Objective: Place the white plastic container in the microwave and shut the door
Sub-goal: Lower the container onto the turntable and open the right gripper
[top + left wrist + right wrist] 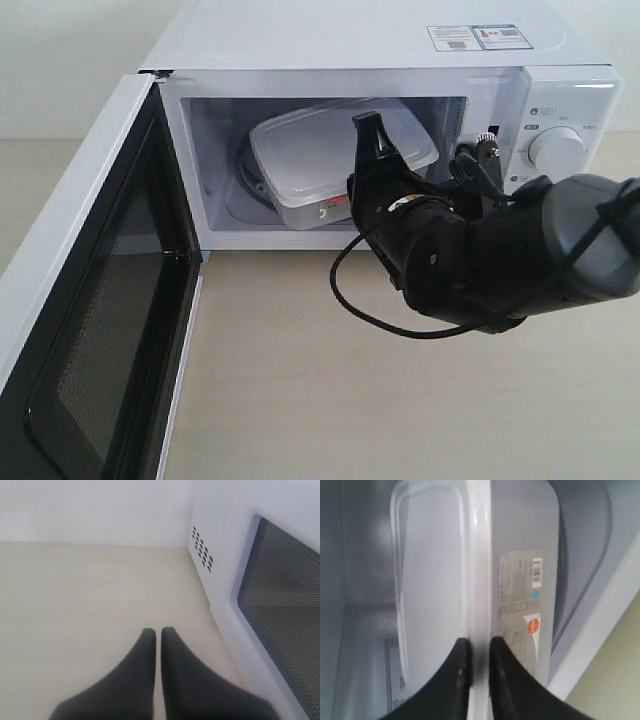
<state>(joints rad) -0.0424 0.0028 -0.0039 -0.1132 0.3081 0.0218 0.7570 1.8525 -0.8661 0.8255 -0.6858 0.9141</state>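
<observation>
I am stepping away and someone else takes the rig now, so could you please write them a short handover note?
Left gripper: shut, empty, over the table beside the door, on its outer side.
Right gripper: inside the microwave, apparently closed on the lid rim of the white plastic container.
Container: in the cavity, label side towards the opening.
Door: wide open.
Done: container is in.
Left: release, withdraw the right arm, close the door.
</observation>
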